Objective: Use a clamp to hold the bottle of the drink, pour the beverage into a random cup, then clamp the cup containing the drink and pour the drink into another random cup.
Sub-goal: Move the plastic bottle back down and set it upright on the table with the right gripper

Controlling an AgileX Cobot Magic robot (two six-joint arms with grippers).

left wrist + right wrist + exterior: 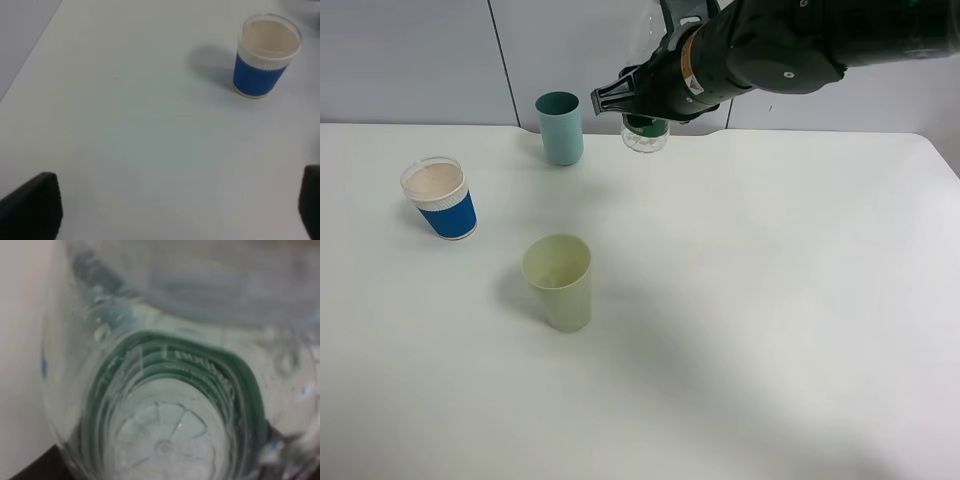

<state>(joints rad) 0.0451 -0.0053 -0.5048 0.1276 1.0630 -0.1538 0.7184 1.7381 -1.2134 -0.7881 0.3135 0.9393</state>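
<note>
The right hand is closed on the bottle, at the far side near the teal cup. The left hand is wide. An early tilt before the pale green cup may spill drink on the counter.

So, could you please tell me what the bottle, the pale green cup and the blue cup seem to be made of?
The bottle: clear glossy plastic, seemingly; see-through with moulded ridges. The pale green cup: probably matte plastic; plain, even colour. The blue cup: likely paper; ribbed white band, beige inside.
</note>
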